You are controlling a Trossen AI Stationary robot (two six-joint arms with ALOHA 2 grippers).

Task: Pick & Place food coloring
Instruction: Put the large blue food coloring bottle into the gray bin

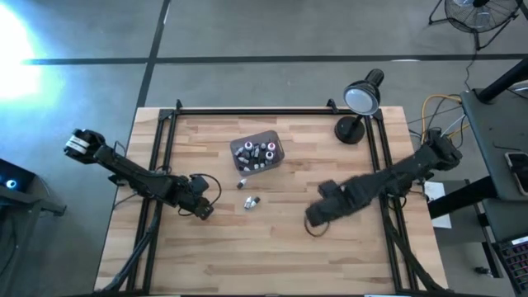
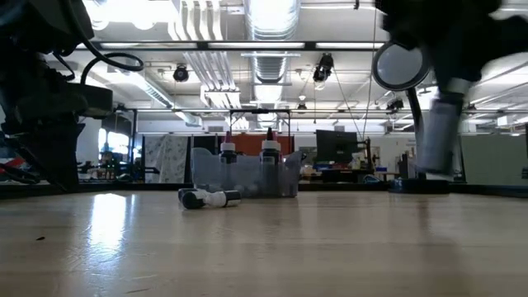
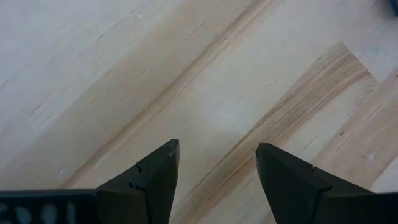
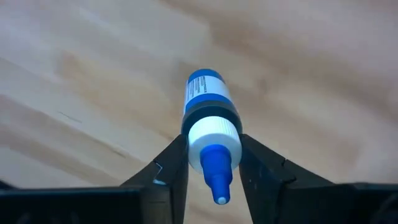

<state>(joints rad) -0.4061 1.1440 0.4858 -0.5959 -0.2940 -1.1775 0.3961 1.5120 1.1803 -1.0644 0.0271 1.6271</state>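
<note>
The food coloring is several tiny bottles. Most stand in a translucent grey tub (image 1: 257, 152) at the table's far middle, also seen as the tub (image 2: 243, 173) in the low view. Two loose bottles (image 1: 252, 201) (image 1: 242, 182) lie on their sides on the wood in front of it, and show as a lying pair (image 2: 210, 198) in the low view. My right gripper (image 1: 312, 219) (image 4: 213, 142), right of them, is shut on one bottle (image 4: 205, 99) with a blue label and a blue nozzle. My left gripper (image 1: 200, 210) (image 3: 217, 149) is open over bare wood, left of the loose bottles. My right gripper pinches the bottle between its two fingers (image 4: 168, 165) at the white collar (image 4: 214, 134) just below the blue nozzle. The fingers come from above, pointing down. The bottle's body hangs below them, nozzle end up, clear of the table.
A black desk lamp (image 1: 361, 103) stands at the far right corner, with its round head (image 2: 398, 66) high in the low view. Black frame rails (image 1: 272, 111) run along the table's far edge and both sides. Bare wood fills the near half of the table.
</note>
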